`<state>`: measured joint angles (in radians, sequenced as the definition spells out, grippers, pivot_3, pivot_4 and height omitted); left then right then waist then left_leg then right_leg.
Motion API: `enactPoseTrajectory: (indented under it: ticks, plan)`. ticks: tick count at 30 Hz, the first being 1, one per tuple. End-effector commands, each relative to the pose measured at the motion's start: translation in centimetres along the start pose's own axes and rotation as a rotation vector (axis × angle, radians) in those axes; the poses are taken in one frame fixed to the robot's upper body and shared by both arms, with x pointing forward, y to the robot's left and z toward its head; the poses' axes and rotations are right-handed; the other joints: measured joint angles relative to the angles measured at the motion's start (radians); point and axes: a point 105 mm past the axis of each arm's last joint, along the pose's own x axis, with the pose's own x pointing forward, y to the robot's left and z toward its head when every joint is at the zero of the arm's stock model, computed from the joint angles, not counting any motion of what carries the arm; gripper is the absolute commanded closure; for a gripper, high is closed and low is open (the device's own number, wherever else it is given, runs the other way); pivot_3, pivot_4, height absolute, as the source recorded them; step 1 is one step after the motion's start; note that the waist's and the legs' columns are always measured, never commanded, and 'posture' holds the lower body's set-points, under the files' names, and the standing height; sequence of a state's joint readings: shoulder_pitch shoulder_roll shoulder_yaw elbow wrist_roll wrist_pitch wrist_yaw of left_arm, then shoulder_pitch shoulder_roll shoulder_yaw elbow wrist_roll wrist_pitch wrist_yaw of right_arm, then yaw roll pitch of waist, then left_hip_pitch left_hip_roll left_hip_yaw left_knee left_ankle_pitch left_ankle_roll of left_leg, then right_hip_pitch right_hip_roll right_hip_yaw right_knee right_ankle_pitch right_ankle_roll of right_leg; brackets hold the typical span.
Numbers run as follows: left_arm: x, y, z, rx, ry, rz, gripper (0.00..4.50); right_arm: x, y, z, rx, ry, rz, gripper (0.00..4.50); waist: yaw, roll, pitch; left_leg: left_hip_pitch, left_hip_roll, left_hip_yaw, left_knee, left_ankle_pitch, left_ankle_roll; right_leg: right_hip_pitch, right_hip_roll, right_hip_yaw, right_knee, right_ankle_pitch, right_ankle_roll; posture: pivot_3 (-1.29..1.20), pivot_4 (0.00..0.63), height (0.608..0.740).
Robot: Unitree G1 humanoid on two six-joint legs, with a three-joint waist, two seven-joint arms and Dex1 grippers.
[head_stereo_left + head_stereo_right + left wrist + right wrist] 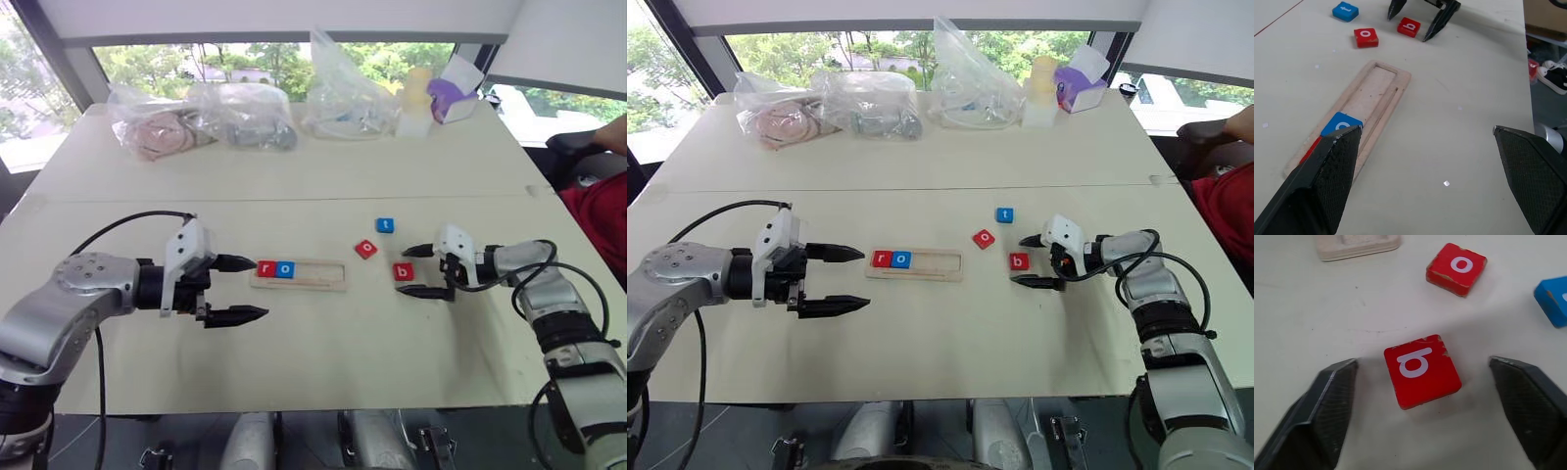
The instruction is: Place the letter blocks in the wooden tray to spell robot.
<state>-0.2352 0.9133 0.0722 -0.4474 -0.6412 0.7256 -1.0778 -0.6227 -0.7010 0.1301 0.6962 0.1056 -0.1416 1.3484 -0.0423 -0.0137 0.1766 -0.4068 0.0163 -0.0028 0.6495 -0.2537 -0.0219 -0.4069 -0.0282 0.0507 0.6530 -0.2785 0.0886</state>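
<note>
The wooden tray (318, 276) lies mid-table with a red r block (265, 268) and a blue o block (285, 268) at its left end. To its right, loose on the table, lie a red o block (365, 249), a blue t block (385, 225) and a red b block (1421, 370). My right gripper (402, 271) is open and low over the table. One finger stands on each side of the b block, with a gap on both sides. My left gripper (261, 288) is open and holds nothing, its upper fingertip just left of the tray's r end.
Several clear plastic bags (250, 117) and a purple tissue box (451, 98) line the table's far edge. A person in red (602, 211) sits beyond the right edge. A seam (294, 199) crosses the tabletop behind the blocks.
</note>
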Motion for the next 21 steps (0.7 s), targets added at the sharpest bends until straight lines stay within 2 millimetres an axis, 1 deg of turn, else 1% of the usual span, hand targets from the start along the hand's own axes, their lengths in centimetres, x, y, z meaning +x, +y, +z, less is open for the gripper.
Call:
enactPoseTrajectory:
  ticks: [1,3,4,6,7,8,9,10,11,12,15,19,21]
  plan:
    - [-0.9,0.2,0.5,0.035,-0.003,0.039,0.0,-0.2,0.1,-0.8,-0.012,0.031,0.017,1.88,0.0,0.0,0.0,0.0,0.0,0.0,0.0,0.0,0.0,0.0,0.0,0.0,0.0,0.0,0.0,0.0,0.15,0.735]
    - [-1.0,0.3,0.5,0.034,0.001,0.049,0.0,-0.2,-0.1,-0.8,-0.018,0.031,0.008,2.92,0.0,0.0,0.0,0.001,0.0,0.0,0.0,0.0,0.0,0.002,0.0,0.0,0.0,0.0,0.0,0.0,0.15,0.735]
    - [-1.2,0.3,0.4,0.034,0.003,0.053,0.0,-0.2,-0.2,-0.6,-0.018,0.025,0.001,3.35,0.0,0.0,0.0,0.002,0.0,0.0,0.0,0.0,0.0,0.003,-0.001,0.0,0.0,0.0,0.0,0.0,0.15,0.735]
    - [-1.4,0.5,0.3,0.034,0.011,0.066,0.0,0.0,-0.7,0.4,0.001,-0.018,-0.017,3.35,0.0,0.0,0.0,0.003,0.0,0.0,0.0,0.001,-0.001,0.003,-0.001,0.0,0.0,0.0,-0.001,0.0,0.15,0.735]
    - [-1.6,0.7,0.2,0.031,0.01,0.076,0.0,0.2,-1.0,1.7,0.043,-0.079,-0.027,3.35,0.0,0.0,0.0,0.003,0.0,0.0,0.001,0.001,-0.002,0.003,-0.001,0.0,0.0,0.0,-0.001,0.0,0.15,0.735]
    - [-2.1,1.2,0.1,-0.004,-0.004,0.098,0.0,0.6,-1.6,5.2,0.103,-0.217,-0.04,3.35,-0.001,0.0,0.0,0.003,0.0,0.0,0.001,0.001,-0.002,0.003,-0.001,0.0,0.001,0.0,-0.001,0.0,0.15,0.735]
    - [-2.7,1.6,-0.2,-0.029,-0.006,0.118,0.0,0.9,-1.5,7.9,0.14,-0.312,-0.025,3.35,-0.005,0.001,0.001,0.003,0.0,0.0,0.001,0.001,-0.002,0.003,-0.001,0.0,0.001,0.0,-0.001,0.0,0.15,0.735]
    - [-3.3,2.1,-0.7,-0.045,0.007,0.14,0.0,1.3,-1.0,10.1,0.164,-0.372,-0.002,3.35,-0.011,0.001,0.001,0.003,0.0,0.001,0.001,0.001,-0.002,0.001,-0.001,0.001,0.003,0.001,-0.001,0.0,0.15,0.735]
    - [-3.7,2.5,-1.2,-0.049,0.028,0.159,0.0,2.0,-0.4,11.4,0.163,-0.385,0.007,3.35,-0.017,0.001,0.001,0.002,0.001,0.001,0.0,0.001,-0.002,-0.001,-0.002,0.002,0.005,0.001,-0.001,0.0,0.15,0.735]
    - [-4.1,2.8,-1.6,-0.048,0.048,0.171,0.0,2.7,0.2,11.9,0.143,-0.362,0.007,3.35,-0.017,0.002,0.001,0.002,0.001,0.0,0.001,0.001,-0.003,-0.003,-0.001,0.002,0.01,0.001,-0.001,0.0,0.15,0.735]
    - [-4.6,3.2,-2.1,-0.066,0.067,0.178,0.0,5.8,1.7,12.3,0.09,-0.274,-0.028,3.35,-0.003,0.001,0.001,0.003,0.002,-0.005,-0.002,0.001,-0.003,-0.003,0.0,-0.001,0.012,-0.001,-0.005,0.0,0.15,0.735]
    - [-4.5,3.1,-2.8,-0.066,0.091,0.167,0.0,8.1,2.3,11.6,0.024,-0.192,-0.035,3.35,0.008,0.001,0.001,0.0,0.0,-0.005,-0.002,0.001,-0.003,-0.005,-0.001,-0.002,0.011,-0.002,-0.005,0.0,0.15,0.735]
    - [-4.3,3.0,-3.0,-0.065,0.095,0.166,0.0,9.0,2.3,11.6,-0.006,-0.174,-0.033,3.35,0.006,0.001,0.001,-0.002,-0.001,-0.002,-0.001,0.002,-0.003,-0.007,-0.002,-0.002,0.01,-0.002,-0.005,0.0,0.15,0.735]
